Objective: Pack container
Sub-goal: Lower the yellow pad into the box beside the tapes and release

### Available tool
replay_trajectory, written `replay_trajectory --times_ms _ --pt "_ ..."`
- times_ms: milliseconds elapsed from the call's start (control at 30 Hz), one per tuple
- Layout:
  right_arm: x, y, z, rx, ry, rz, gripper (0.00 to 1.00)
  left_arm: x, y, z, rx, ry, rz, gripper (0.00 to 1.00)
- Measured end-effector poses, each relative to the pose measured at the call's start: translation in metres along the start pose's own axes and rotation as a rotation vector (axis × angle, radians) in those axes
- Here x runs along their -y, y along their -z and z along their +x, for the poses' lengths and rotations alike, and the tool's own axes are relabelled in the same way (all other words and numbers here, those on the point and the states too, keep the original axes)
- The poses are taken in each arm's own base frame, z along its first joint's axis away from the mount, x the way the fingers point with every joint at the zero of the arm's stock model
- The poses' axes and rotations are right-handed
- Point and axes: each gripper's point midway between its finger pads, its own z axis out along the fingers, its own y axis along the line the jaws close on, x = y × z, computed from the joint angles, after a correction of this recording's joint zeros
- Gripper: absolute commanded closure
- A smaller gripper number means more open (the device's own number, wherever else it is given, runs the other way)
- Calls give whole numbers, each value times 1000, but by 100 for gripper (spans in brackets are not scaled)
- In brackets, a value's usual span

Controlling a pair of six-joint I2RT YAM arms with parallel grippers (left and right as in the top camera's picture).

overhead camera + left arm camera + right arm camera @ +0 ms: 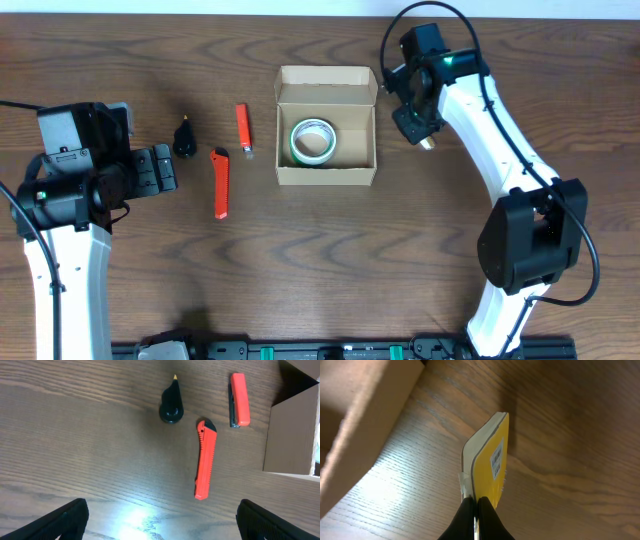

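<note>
The container is an open tan cardboard box at the table's middle, its flap lid folded back. A roll of tape lies inside it. My right gripper hangs just right of the box, shut on a thin flat yellow and white packet that sticks out past the fingertips above the wood. The box wall shows at the left of the right wrist view. My left gripper is at the far left, open with nothing between its fingers.
Between the left gripper and the box lie a black cone-shaped piece, a long orange cutter and a shorter orange stapler. The left wrist view shows these three, black piece, long cutter, small stapler, and the box side.
</note>
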Motion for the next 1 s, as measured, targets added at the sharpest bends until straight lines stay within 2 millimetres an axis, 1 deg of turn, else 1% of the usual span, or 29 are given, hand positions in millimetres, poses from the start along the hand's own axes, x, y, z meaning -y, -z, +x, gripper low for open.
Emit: replay_trajectory --times_ms 133,200,300,367,433,500,567,633,933,1000 --pt "-3 6 -6 12 1 24 99 0 0 0 0 0 0 5" --pt "-4 14 -14 32 -4 43 99 0 0 0 0 0 0 5" --pt "-3 35 -31 86 -15 76 99 0 0 0 0 0 0 5" --pt "-5 54 -42 127 -18 91 99 0 0 0 0 0 0 5" --pt "-9 72 -53 169 -21 101 99 0 0 0 0 0 0 5" --pt "-15 84 -60 198 -17 105 99 0 0 0 0 0 0 5" --pt "-24 93 -64 214 -6 104 99 0 0 0 0 0 0 5" --pt "-37 98 -67 223 18 97 99 0 0 0 0 0 0 5" --pt "-99 110 -77 262 131 62 99 0 0 0 0 0 0 5" --pt "-108 113 -81 279 144 58 99 0 0 0 0 0 0 5"
